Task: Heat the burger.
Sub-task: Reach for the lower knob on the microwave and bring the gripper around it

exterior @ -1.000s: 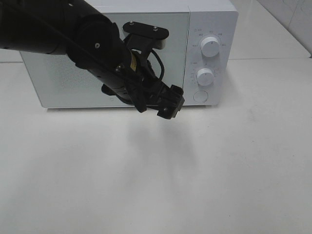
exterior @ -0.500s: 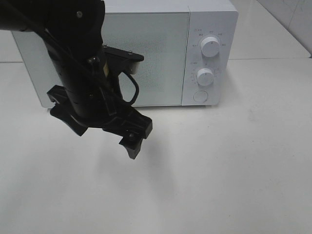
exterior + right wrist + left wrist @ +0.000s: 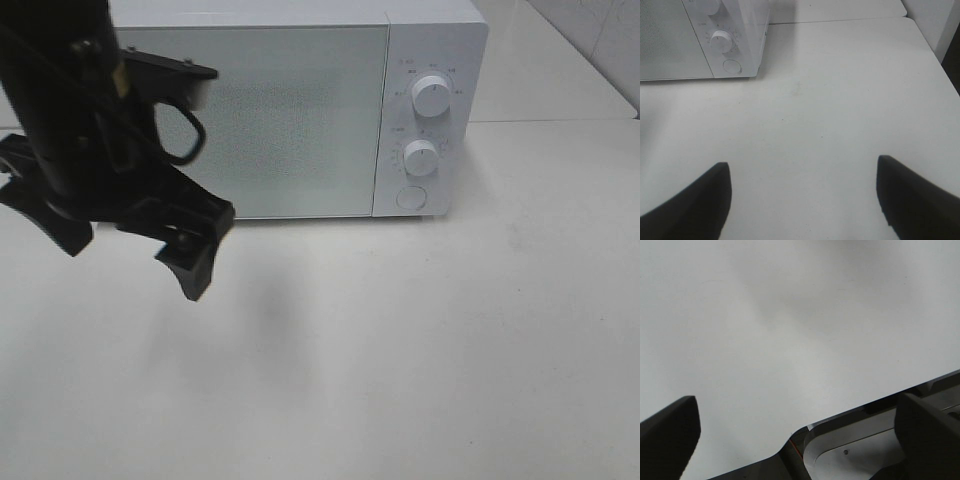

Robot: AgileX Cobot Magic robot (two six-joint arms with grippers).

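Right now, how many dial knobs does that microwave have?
2: the upper knob and the lower knob, stacked on the right panel of the microwave. None seem hidden.

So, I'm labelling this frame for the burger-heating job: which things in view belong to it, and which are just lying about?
Job in hand:
- microwave, closed
- its upper knob, lower knob and round button
- left gripper and right gripper, both open and empty
- no burger is visible

Just there:
- only the white table
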